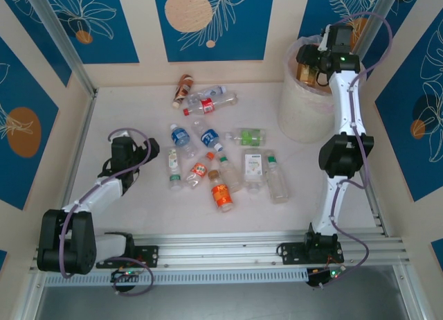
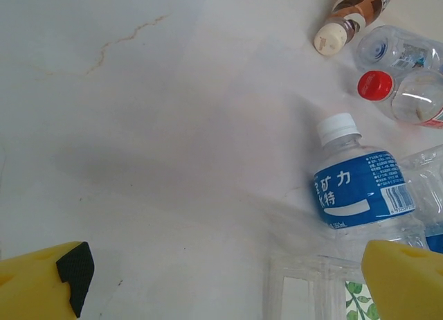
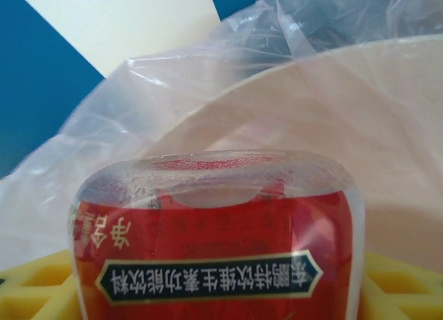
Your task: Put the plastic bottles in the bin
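Note:
Several plastic bottles (image 1: 220,193) lie scattered across the middle of the white table. My right gripper (image 1: 315,59) hangs over the mouth of the cream-white bin (image 1: 304,109), opening around a red-labelled bottle (image 3: 214,244) whose base faces the bin's inner wall (image 3: 387,126). My left gripper (image 1: 149,149) stands wide open just left of the pile, low over bare table, its yellow fingers (image 2: 48,282) apart with nothing between them. Ahead of it lie a blue-labelled, white-capped bottle (image 2: 360,188) and a clear bottle (image 2: 311,289) close to the right finger.
The bin's thin plastic bag (image 3: 173,84) billows above the rim. A brown bottle (image 2: 356,8) and a red-capped one (image 2: 405,95) lie at the far side of the pile. Metal rails (image 1: 228,247) run along the near edge; panel walls close in the table.

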`<state>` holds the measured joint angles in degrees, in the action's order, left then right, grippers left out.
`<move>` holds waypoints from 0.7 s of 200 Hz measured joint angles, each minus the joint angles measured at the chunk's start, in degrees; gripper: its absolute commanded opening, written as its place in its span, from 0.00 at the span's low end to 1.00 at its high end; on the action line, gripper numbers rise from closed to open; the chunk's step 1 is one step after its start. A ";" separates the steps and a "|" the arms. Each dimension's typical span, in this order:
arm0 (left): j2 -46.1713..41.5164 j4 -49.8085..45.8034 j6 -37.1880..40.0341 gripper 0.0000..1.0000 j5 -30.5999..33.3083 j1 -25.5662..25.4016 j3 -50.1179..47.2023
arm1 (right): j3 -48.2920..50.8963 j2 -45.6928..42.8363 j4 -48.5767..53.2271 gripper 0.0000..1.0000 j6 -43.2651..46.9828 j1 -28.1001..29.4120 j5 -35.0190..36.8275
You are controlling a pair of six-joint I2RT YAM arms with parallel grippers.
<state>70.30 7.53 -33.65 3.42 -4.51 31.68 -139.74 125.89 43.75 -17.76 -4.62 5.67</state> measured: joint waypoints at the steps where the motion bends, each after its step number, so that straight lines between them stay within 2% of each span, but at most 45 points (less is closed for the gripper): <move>1: 0.00 -0.04 -0.04 1.00 0.02 0.00 0.02 | -0.04 0.09 0.00 0.67 -0.09 0.00 -0.02; 21: 0.24 -2.80 -1.53 1.00 -0.02 0.00 0.90 | -0.39 2.45 0.02 0.75 -1.46 0.00 -0.72; 63: 2.01 -4.70 -4.00 1.00 -1.60 0.00 2.14 | -0.24 2.99 -1.18 0.85 -2.73 0.00 -1.42; 104: 5.25 -9.40 -4.24 1.00 -4.20 0.00 5.53 | 0.70 2.40 -1.33 0.88 -3.04 0.00 -1.44; 140: 4.85 -12.37 -4.87 1.00 -4.22 -1.14 5.88 | 5.77 -3.78 -1.53 0.91 -3.04 0.00 -1.46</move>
<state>75.16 -4.84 -38.52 -0.80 -5.65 37.56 -133.97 122.10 42.22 -20.80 -4.62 4.21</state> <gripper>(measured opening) 0.999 0.897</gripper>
